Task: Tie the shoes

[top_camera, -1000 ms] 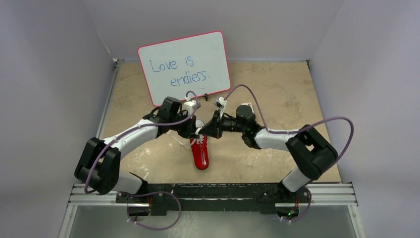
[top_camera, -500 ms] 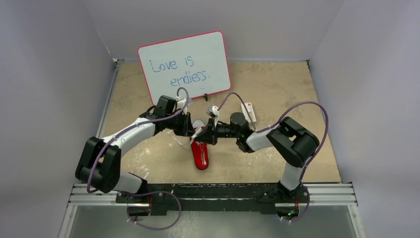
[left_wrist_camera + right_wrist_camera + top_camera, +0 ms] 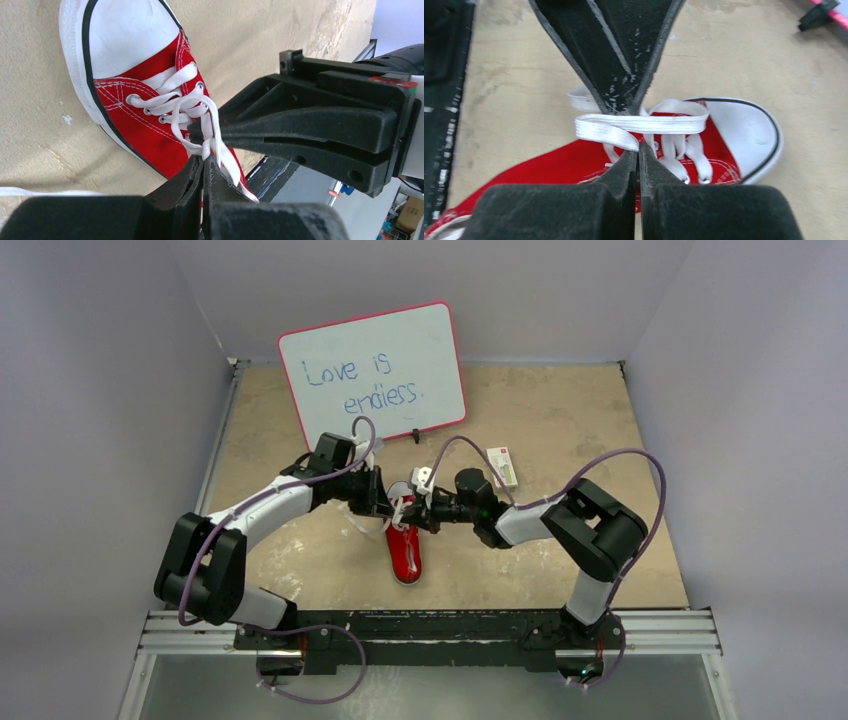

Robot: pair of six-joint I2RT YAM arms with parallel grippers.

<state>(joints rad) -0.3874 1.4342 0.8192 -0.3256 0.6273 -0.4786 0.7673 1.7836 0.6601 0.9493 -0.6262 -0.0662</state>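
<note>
item 1, sneaker [image 3: 405, 552]: mid-table, heel near, toe far, between our two arms.
item 2, laces [image 3: 192, 107]: loose, no bow yet.
item 3, left gripper [image 3: 202, 161]: fingers pressed together, pinching a lace strand above the tongue.
item 4, right gripper [image 3: 639, 149]: likewise pinching a lace, tips almost meeting the left's.
we judge: draw apart evenly and low, keeping tension so neither strand slips.
item 5, box [image 3: 503, 466]: far right.
item 6, whiteboard [image 3: 373, 370]: farthest.

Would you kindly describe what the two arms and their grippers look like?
Both the left arm and the right arm have white links with bulky black joints, and a purple cable loops along each. The left gripper and the right gripper have matte black fingers tapering to narrow tips.
</note>
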